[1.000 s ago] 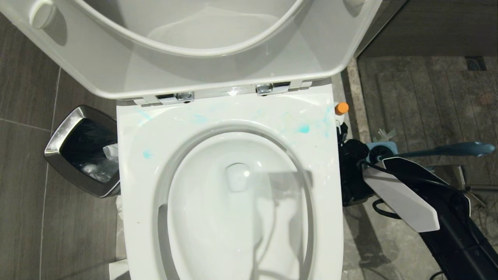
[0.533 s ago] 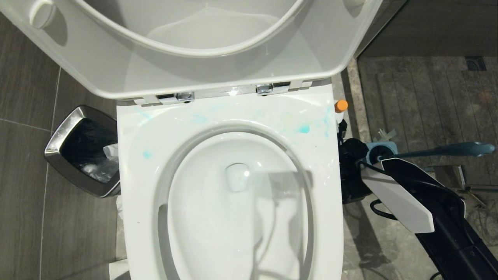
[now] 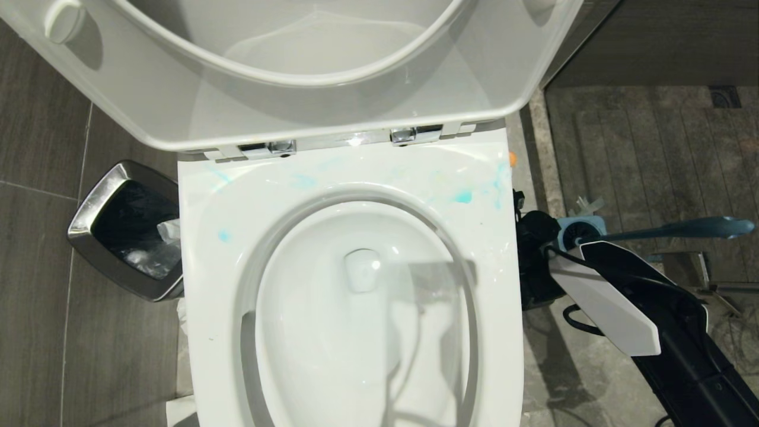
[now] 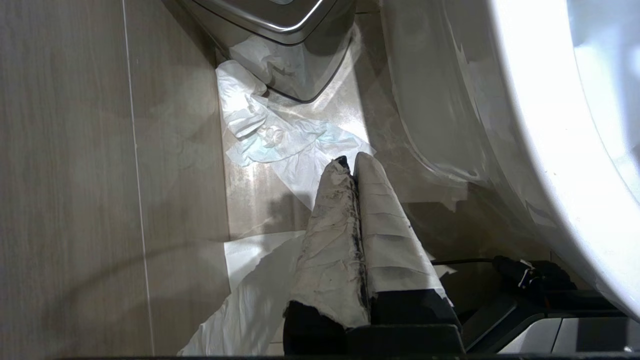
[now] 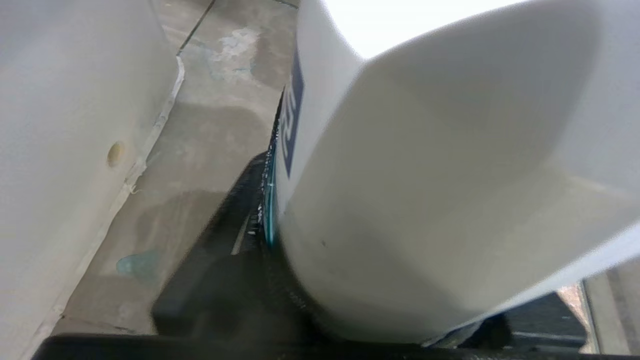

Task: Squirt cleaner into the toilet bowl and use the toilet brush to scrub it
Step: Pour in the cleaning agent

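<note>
The toilet bowl point(image 3: 201, 267) fills the head view, lid raised, with teal-blue smears of liquid on its rim. The cleaner point(image 5: 425, 175), a white bottle, fills the space between my right gripper's jaws and presses against one dark finger point(image 5: 220, 260). In the head view only a sliver of its orange cap point(image 3: 511, 157) shows behind the bowl's right edge. My right gripper point(image 3: 520, 198) is low beside the bowl, closing on the bottle. The toilet brush point(image 3: 682, 228) stands in its pale holder point(image 3: 584, 228) just right of that arm. My left gripper point(image 4: 350, 162) is shut, parked low on the bowl's other side.
A steel-rimmed waste bin point(image 3: 121, 228) stands left of the toilet. Crumpled tissue point(image 4: 270, 135) lies on the tiled floor between bin and bowl. A raised stone sill point(image 3: 542, 148) and a slatted shower floor point(image 3: 640, 142) lie to the right.
The orange cap has slid up and toward the bowl's edge and is now almost hidden behind it. The right arm has shifted slightly the same way. The left arm is still.
</note>
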Available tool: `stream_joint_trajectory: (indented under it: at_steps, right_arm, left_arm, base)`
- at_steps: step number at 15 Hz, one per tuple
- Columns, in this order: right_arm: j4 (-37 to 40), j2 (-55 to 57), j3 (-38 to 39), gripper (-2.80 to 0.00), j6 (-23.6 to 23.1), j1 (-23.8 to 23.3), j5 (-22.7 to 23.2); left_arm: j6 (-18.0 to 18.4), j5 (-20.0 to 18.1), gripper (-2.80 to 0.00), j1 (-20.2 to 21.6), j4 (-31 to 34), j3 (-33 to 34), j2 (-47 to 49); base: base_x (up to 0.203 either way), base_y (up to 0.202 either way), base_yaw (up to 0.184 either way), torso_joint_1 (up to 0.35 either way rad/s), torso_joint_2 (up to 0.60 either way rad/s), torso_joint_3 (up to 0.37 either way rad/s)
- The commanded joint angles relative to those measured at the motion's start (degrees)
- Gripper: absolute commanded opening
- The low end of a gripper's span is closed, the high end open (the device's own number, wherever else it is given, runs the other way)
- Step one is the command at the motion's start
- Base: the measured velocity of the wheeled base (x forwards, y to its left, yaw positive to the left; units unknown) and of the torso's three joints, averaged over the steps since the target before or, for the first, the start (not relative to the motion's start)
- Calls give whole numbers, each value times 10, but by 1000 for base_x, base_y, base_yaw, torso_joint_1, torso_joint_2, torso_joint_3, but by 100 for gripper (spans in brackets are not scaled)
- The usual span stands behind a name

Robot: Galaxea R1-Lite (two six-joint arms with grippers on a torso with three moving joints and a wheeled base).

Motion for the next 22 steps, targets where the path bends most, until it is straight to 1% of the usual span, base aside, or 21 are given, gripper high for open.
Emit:
stream_joint_trajectory:
  at_steps: [1,6,8,9,12,18,20,22]
  right_arm:
    - [-6,-5,0,-280,-2,0,0]
    - [-6,-26,5,-280,-5,9,-3]
    - [-6,-48,12,-280,-24,9,-6]
    - [-6,-64,25,-280,-25,8,-6]
    - [-6,-145,115,-280,-23,2,-6]
    - [-6,-355,290,-280,-11,-31,0]
    - [2,-428,336,-280,7,-39,0]
    - [40,-496,367,-280,27,-42,-2]
  left_arm:
    - [0,0,-280,0,0,0,0]
    - [0,0,-280,0,0,0,1]
    - [0,0,-280,0,0,0,0]
    - [0,0,-280,0,0,0,0]
    - [0,0,-280,0,0,0,0]
    - [0,0,-280,0,0,0,1]
    - [0,0,-280,0,0,0,0]
    - [0,0,-280,0,0,0,0]
  base:
    - [0,0,0,0,0,0]
    - [0,0,0,0,0,0]
    - [0,0,0,0,0,0]
    - [0,0,0,0,0,0]
    - [0,0,0,0,0,0]
    - [0,0,0,0,0,0]
    - [0,0,0,0,0,0]
    - [0,0,0,0,0,0]
